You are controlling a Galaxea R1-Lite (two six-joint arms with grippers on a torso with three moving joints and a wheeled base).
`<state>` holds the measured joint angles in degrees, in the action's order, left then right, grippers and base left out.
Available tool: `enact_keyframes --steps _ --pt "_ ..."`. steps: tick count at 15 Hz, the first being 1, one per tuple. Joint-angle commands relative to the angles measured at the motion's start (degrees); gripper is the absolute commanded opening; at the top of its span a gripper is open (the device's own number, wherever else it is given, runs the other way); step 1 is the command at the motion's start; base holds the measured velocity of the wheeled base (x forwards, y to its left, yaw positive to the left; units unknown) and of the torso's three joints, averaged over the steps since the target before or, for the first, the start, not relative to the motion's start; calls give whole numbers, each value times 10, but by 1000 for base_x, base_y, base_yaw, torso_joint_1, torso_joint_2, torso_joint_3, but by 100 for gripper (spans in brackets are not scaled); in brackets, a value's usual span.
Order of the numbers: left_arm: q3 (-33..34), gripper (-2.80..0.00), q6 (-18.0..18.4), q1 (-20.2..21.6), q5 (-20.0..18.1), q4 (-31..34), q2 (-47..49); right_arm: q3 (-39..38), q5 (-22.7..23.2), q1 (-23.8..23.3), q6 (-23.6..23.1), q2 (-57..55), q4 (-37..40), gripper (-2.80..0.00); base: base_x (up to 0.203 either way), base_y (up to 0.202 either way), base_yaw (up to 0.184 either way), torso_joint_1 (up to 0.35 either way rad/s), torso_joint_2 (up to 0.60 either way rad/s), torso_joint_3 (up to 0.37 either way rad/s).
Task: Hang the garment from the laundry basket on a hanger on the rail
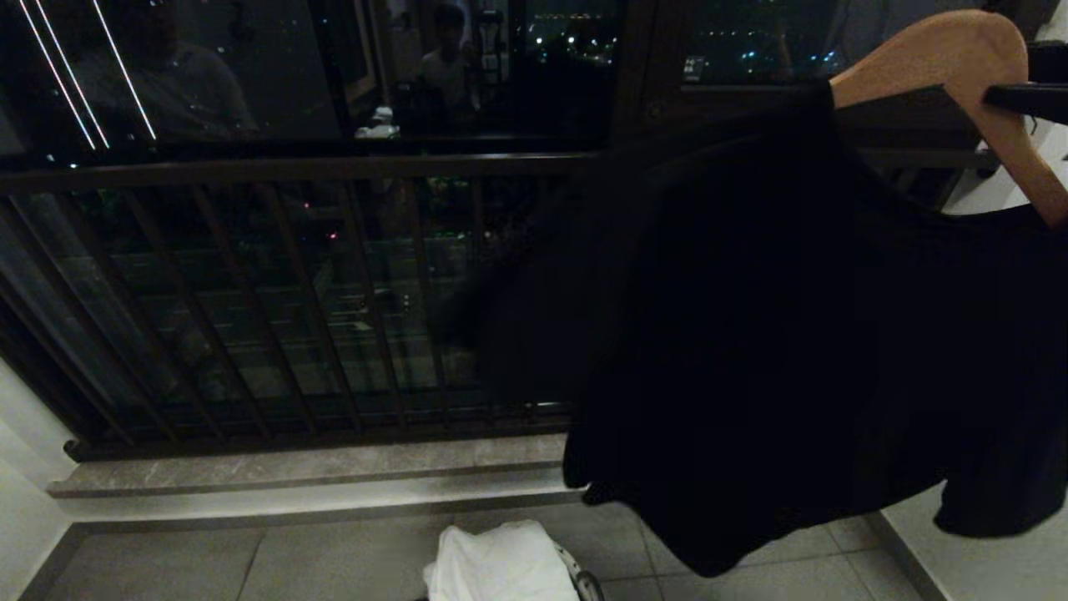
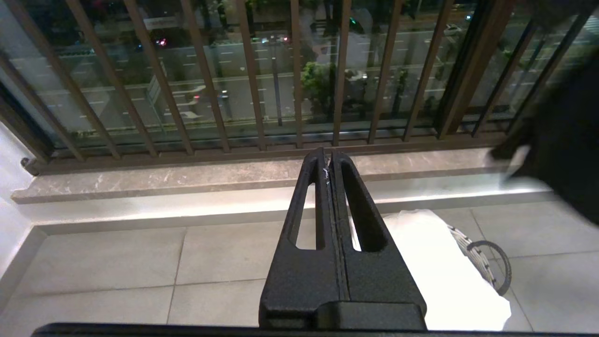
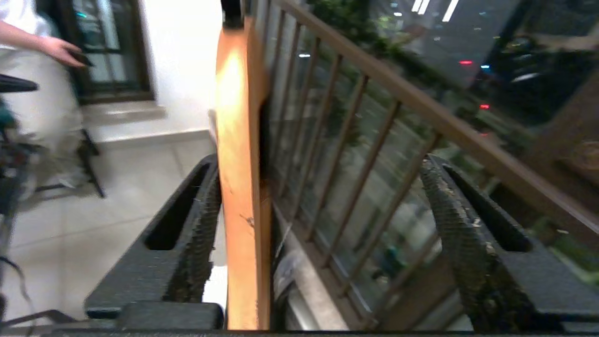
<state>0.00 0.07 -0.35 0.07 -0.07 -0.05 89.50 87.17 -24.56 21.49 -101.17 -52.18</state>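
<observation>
A black garment (image 1: pixel 793 334) hangs draped on a wooden hanger (image 1: pixel 943 50) at the upper right of the head view. My right gripper (image 3: pixel 320 161) is open. The hanger's wooden arm (image 3: pixel 241 164) stands between its fingers, close beside one finger (image 3: pixel 201 220) and well apart from the other. A dark bar (image 1: pixel 1030 102) crosses the hanger at the frame's edge; I cannot tell whether it is the rail. The laundry basket (image 2: pixel 486 257) stands on the floor below with a white cloth (image 1: pixel 501 563) heaped in it. My left gripper (image 2: pixel 327 157) is shut and empty, parked above the floor.
A metal balcony railing (image 1: pixel 292 292) with glass behind it runs across the front, above a stone sill (image 1: pixel 292 467). A person in light clothes (image 3: pixel 28 70) stands off to the side beside a dark stand (image 3: pixel 89 159). The floor is grey tile (image 2: pixel 117 262).
</observation>
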Motion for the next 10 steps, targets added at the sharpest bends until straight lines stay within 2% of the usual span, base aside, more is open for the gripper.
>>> enact_keyframes --steps 1,4,7,10 --pt "0 -280 -1 0 0 0 0 -5 5 -18 1 26 -3 0 0 0 0 0 0 0" --pt "0 -280 -1 0 0 0 0 -48 5 -54 1 65 -3 0 0 0 0 0 0 0" --pt "0 -280 -2 0 0 0 0 -82 5 -124 2 109 -3 0 0 0 0 0 0 0" --pt "0 -280 -2 0 0 0 0 -123 5 -158 5 176 6 0 0 0 0 0 0 0"
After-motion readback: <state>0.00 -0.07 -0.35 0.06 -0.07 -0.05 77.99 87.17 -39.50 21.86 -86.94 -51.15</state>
